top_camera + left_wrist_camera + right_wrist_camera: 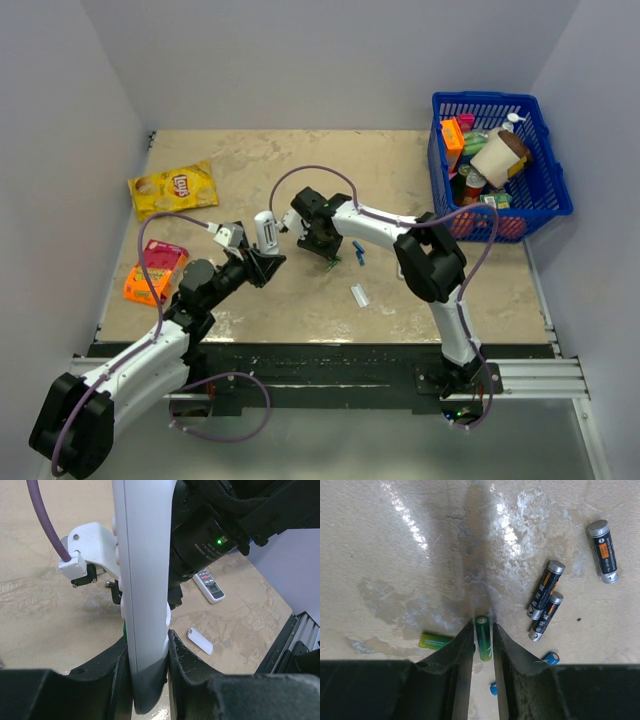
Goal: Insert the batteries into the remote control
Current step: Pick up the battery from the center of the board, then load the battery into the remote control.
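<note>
My left gripper (147,640) is shut on the lower end of the slim white remote control (145,580) and holds it upright above the table; it also shows in the top view (266,231). My right gripper (483,627) points down at the table just right of the remote and is closing on one green battery (483,639), which stands between the fingertips. The second green battery (435,640) lies flat on the table just in front of the fingers. The remote's white back cover (200,641) lies on the table, also seen in the top view (360,295).
Three dark cells (546,589) lie beneath and behind my right gripper, and two small blue cells (550,658) right of it. A grey-white remote with dark buttons (209,585) lies on the table. A chip bag (172,187) and an orange packet (155,271) sit at left, and a blue basket (545,190) at back right.
</note>
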### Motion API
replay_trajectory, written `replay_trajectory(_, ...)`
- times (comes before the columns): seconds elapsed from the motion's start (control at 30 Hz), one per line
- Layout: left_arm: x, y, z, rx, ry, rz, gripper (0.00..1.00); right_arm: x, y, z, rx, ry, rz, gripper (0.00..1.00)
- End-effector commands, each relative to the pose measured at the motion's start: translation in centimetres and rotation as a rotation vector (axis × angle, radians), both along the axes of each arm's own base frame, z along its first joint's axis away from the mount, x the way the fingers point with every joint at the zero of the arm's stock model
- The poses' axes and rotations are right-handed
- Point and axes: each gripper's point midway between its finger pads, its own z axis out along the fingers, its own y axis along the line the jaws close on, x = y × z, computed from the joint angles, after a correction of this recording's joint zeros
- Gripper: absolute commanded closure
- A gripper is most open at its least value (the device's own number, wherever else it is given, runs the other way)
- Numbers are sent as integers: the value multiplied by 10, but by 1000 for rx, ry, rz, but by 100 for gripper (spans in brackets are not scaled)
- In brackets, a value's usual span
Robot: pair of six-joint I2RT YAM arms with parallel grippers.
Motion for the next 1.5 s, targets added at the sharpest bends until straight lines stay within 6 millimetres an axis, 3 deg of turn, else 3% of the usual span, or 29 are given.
replay_trajectory(0.0, 7, 0, 30, -29, -87, 9, 100, 2, 6, 3, 13, -13, 30, 75)
replay_trajectory(0.13, 7, 0, 29, -27, -85, 9, 100, 2, 6, 0, 14, -10, 26, 79)
replay_trajectory(0.3, 8, -1, 30, -27, -87, 6, 100, 4, 9, 8, 37, -34, 26, 92)
replay_trajectory(0.53, 9, -3, 32, -40, -83, 1, 100, 15, 18, 53, 132, -128, -6, 100)
replay_trajectory(0.87, 12, -9, 43, -77, -88, -20, 100, 31, 37, 166, 475, -306, -160, 100)
replay_trajectory(1.0, 14, -12, 50, -102, -90, -28, 100, 25, 43, 233, 709, -373, -252, 100)
replay_trajectory(1.03, 15, -13, 52, -107, -91, -30, 100, 21, 43, 236, 743, -373, -268, 100)
replay_trajectory(1.1, 16, -16, 56, -125, -88, -35, 100, 17, 44, 274, 890, -410, -319, 100)
replay_trajectory(1.13, 16, -17, 60, -135, -96, -44, 100, 15, 43, 275, 913, -412, -329, 100)
replay_trajectory(1.33, 20, -24, 75, -193, -93, -65, 100, -9, 50, 337, 1228, -410, -330, 100)
replay_trajectory(1.47, 23, -26, 83, -224, -92, -65, 100, -18, 55, 354, 1323, -414, -333, 100)
